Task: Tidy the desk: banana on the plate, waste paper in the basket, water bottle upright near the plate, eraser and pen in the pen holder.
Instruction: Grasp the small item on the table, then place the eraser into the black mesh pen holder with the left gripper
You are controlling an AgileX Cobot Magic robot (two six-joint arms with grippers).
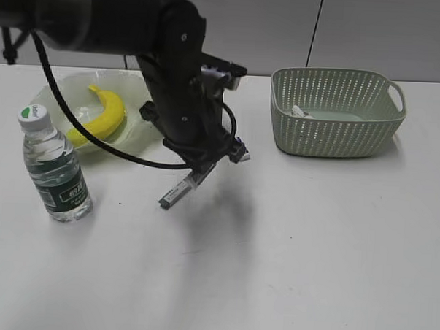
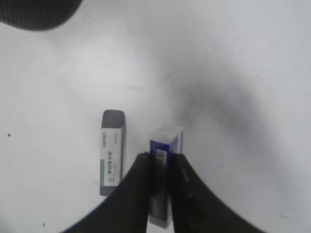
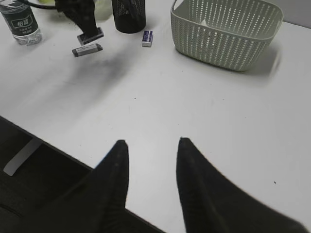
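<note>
My left gripper (image 2: 159,155) is shut on a blue-sleeved eraser (image 2: 166,141), a finger tight against each long side, just above the desk (image 1: 289,256). A second eraser (image 2: 112,151), in a grey and green sleeve, lies on the desk just to its left. A third, blue and white eraser (image 3: 147,38) lies beside the black mesh pen holder (image 3: 129,14). The banana (image 1: 105,116) lies on the plate (image 1: 129,81). The water bottle (image 1: 56,165) stands upright in front of the plate. Waste paper (image 1: 299,111) lies in the basket (image 1: 335,111). My right gripper (image 3: 151,141) is open and empty. No pen shows.
The left arm (image 1: 173,68) hides the pen holder in the exterior view. My right gripper hangs over the desk's near edge (image 3: 48,141), with dark floor below it. The basket stands at the back right of the desk.
</note>
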